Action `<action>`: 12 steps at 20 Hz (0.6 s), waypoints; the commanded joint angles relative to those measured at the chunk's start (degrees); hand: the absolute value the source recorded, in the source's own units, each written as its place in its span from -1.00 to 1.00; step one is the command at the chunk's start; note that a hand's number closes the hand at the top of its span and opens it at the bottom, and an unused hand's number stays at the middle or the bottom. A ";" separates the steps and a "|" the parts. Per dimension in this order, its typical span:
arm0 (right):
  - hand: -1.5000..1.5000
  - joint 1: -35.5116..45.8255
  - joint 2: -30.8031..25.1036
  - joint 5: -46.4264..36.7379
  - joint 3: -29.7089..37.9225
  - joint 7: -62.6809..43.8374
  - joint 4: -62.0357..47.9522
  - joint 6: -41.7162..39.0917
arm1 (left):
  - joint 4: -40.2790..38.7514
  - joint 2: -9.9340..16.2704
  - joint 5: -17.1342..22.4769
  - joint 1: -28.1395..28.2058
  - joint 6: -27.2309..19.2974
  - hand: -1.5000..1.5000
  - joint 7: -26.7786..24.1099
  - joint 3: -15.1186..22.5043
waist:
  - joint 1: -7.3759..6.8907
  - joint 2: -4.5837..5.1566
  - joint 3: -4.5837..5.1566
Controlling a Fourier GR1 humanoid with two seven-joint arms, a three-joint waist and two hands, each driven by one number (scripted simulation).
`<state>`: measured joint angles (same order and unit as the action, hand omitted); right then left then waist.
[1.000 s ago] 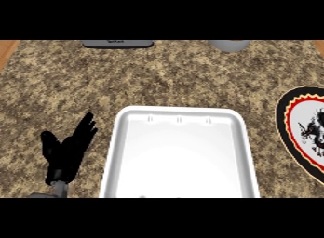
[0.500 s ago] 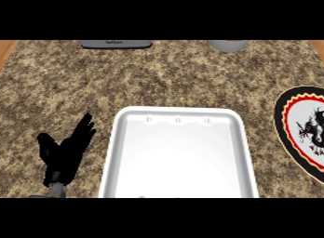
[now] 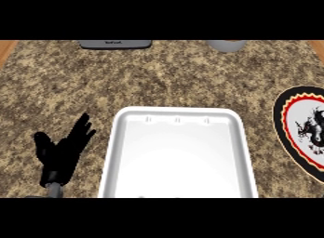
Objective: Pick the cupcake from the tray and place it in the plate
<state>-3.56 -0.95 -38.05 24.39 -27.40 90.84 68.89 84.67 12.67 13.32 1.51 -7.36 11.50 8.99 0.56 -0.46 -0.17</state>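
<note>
Glossy white tray, speckled stone counter

Tray at centre near edge of counter. Plate to its right, partly out of view. Left hand left of tray. Flat device at back, left of centre; round vessel at back, right of centre.

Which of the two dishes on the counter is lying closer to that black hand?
The plain white tray, right beside the left hand. The black-rimmed plate with the dragon picture lies far off at the counter's right edge.
</note>
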 commanded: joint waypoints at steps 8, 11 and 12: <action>-1.00 -20.59 0.94 -11.40 -25.50 -15.19 9.23 12.26 | -4.27 -3.67 -3.36 0.52 -0.78 0.00 -2.34 1.43 | -0.21 0.57 0.28; -1.00 -23.82 0.95 -15.01 -29.87 -18.27 9.80 16.22 | -1.01 -3.10 -2.78 0.58 -0.32 0.00 0.42 1.26 | -0.29 0.59 0.26; -1.00 -23.06 0.95 -17.30 -27.08 -20.44 10.10 13.43 | -1.89 -2.71 -2.88 0.45 -0.29 0.00 0.37 0.38 | -0.37 0.64 0.27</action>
<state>-24.05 -0.02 -49.69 0.19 -41.06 99.94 76.11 84.86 10.24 10.96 1.42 -8.07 11.60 9.40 0.23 -0.20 -0.14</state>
